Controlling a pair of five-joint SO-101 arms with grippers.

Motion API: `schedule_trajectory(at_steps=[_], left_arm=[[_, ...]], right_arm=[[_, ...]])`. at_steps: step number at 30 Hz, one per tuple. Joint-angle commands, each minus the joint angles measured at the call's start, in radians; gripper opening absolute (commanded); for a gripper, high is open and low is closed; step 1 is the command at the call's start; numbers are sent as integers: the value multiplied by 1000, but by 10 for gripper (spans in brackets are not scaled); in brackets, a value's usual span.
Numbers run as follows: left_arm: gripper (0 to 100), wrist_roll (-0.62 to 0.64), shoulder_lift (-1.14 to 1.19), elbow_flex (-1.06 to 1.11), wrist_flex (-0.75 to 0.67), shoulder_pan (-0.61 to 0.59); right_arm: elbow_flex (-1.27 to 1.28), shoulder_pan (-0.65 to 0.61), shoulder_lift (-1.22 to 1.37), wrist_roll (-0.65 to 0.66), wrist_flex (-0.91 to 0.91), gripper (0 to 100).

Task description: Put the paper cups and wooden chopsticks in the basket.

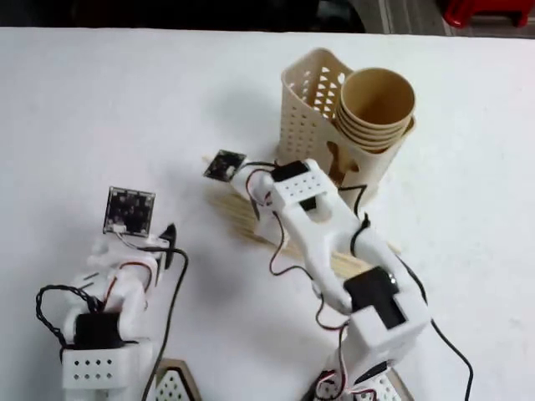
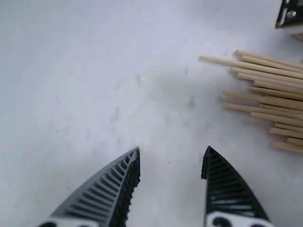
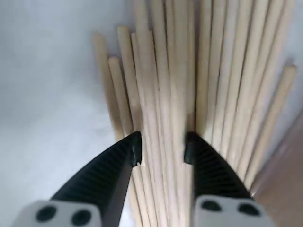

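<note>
Currently | basket (image 1: 303,104): upright on table (image 1: 125,100) | cups (image 1: 376,104): nested, inside basket | chopsticks (image 3: 165,71): loose pile flat beside basket; light, stiff, likely to roll, best pinched mid-length | right gripper (image 3: 161,149): parted, straddling several chopsticks | left gripper (image 2: 170,163): spread, empty.

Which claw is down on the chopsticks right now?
The right claw, open astride the chopsticks; the left claw hangs open over the table beside them.

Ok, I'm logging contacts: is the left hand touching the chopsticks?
Apart. The left wrist view shows the open left hand over bare table, with a plain strip of table between it and the nearest chopsticks.
</note>
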Motion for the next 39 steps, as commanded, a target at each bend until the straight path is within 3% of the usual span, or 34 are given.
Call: schedule_trajectory(at_steps=[1, 11, 26, 32, 39], left_arm=[[218, 3, -12, -6, -21, -10], [218, 3, -12, -6, -21, -10], [218, 3, -12, -6, -21, -10], [218, 3, -12, -6, -21, -10], [218, 3, -12, -6, -21, -10]], right_arm=[[-64, -7, 44, 6, -8, 68], [-71, -7, 65, 6, -1, 22], [-75, -4, -321, -11, 136, 18], [-78, -5, -483, -120, 114, 18], [-157, 27, -613, -379, -74, 18]])
